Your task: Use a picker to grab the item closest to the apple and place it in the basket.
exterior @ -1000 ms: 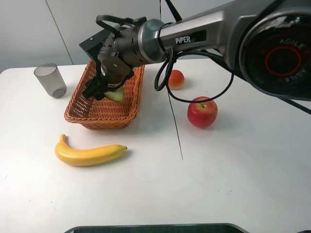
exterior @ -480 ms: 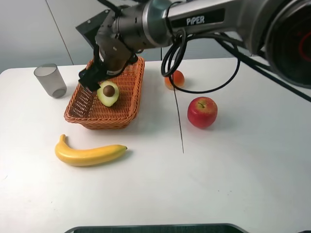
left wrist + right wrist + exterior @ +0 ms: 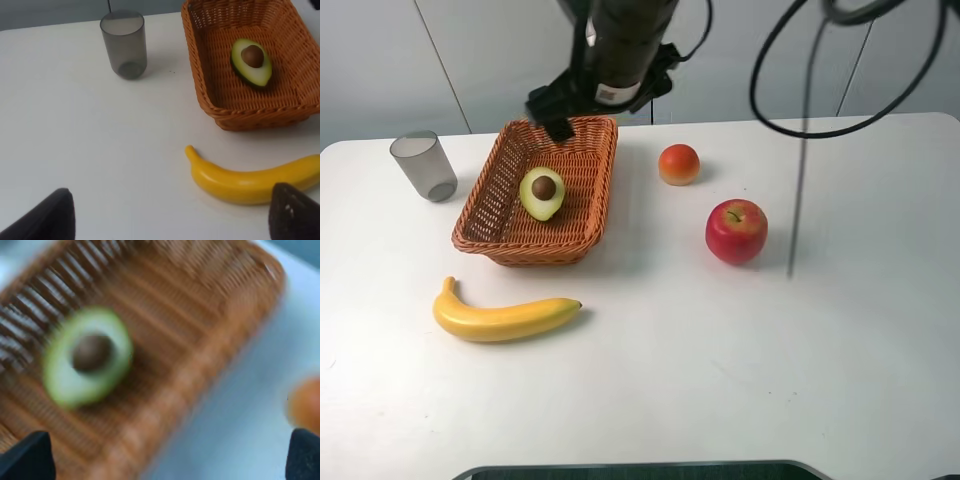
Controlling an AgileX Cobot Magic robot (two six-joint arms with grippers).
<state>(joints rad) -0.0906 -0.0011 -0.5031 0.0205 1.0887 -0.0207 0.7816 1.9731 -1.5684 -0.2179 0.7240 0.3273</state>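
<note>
**In the basket (image 3: 535, 248): avocado half (image 3: 542, 192) lying free**

On the white table (image 3: 720, 380), the wicker basket holds the avocado half near its middle, cut face and pit up, touching no gripper; right gripper (image 3: 558, 110) hangs above the basket's far rim, clear of the fruit; right wrist view is blurred, yet its fingertips (image 3: 22, 457) show at opposite corners, spread wide, nothing pinched between; left gripper (image 3: 172, 217) likewise spread wide and empty, over the table, with the banana (image 3: 250, 177) just ahead of it; banana lies near the basket's front wall, not touching it; grey cup (image 3: 424, 166) upright beside the basket, apart from it; apple (image 3: 736, 230) upright, well apart from the basket; small orange-red fruit (image 3: 679, 164) near the apple, on the basket side, touching neither.
</note>
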